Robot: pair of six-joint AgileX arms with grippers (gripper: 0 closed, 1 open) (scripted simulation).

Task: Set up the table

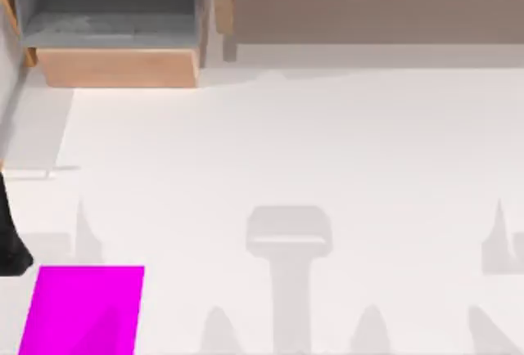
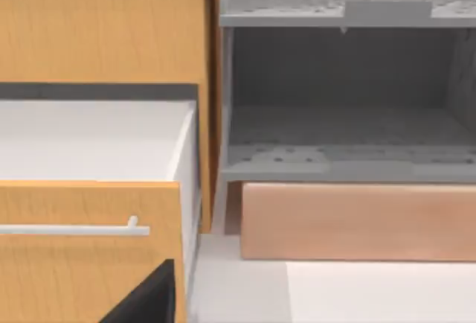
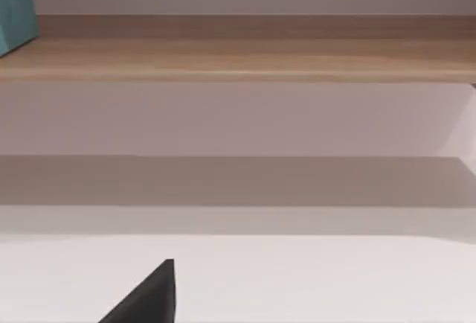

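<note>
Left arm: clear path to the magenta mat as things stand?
Probably yes. The magenta mat lies flat on the table at its near left, uncovered, and the left arm sits just beside it.

Desk (image 1: 327,150): plain matte white, flat, level, spanning almost the whole top view. Surface carried soft grey shadows. Far edge met a wood and grey shelf unit (image 1: 115,36).

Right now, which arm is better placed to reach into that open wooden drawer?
Left, probably: the left wrist view faces the open drawer close up, while the right wrist view looks at the long wooden shelf elsewhere.
</note>
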